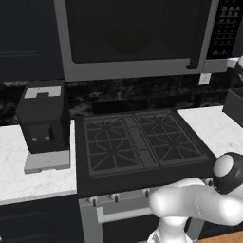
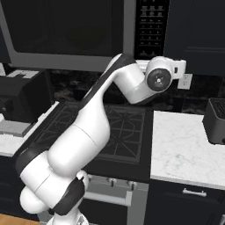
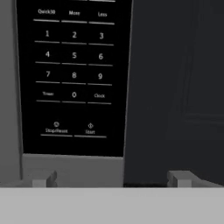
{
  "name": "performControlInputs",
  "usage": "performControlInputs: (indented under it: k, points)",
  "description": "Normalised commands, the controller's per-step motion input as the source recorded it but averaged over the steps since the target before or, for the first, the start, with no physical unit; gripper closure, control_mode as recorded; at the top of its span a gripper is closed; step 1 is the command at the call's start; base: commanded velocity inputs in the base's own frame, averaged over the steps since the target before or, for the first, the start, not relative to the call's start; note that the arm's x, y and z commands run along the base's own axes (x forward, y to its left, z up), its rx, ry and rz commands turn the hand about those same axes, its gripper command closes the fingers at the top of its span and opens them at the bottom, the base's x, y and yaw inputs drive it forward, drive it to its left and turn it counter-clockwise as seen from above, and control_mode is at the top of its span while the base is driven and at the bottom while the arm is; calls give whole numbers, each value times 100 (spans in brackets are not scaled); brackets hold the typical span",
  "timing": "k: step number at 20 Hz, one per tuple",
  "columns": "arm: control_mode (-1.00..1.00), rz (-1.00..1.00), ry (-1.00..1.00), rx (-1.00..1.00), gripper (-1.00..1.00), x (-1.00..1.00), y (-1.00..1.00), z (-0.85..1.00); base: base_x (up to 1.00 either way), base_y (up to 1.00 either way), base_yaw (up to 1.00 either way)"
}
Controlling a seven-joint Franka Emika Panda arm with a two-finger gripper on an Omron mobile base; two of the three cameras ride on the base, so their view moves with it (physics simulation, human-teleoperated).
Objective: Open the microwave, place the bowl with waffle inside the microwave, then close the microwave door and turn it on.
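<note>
The wide grey-framed microwave (image 1: pixel 137 38) with the dark glass front hangs above the black gas cooktop (image 1: pixel 142 142), and its door (image 1: pixel 128 31), a flat grey-framed panel with a dark vertical handle bar (image 1: pixel 195 42) at its right edge, lies flush with the frame, so it reads as shut. No bowl or waffle can be made out behind the dark glass.

The claw (image 3: pixel 113 179) faces the black button panel (image 3: pixel 73 74) at the microwave's right side. In the hand view the panel sits ahead of the claw and toward its left tip; the right tip stands before the dark cabinet front (image 3: pixel 175 87) beside the appliance. The Start key (image 3: pixel 90 129) lies in the panel's bottom row, directly above and slightly left of the midpoint between the tips.

The claw stands fully spread, its two light grey tips wide apart, gripping nothing and touching nothing.

Judgement: pressing Start would call for a short advance with a slight leftward correction, preferably with the tips drawn together first.
</note>
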Motion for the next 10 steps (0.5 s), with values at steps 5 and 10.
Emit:
performControlInputs:
  k: [5, 10]
  points:
    - [-100, 0, 0, 2, -100, 23, -23, 12, 0, 0, 0]
    - [-100, 0, 0, 2, -100, 3, -16, 19, 0, 0, 0]
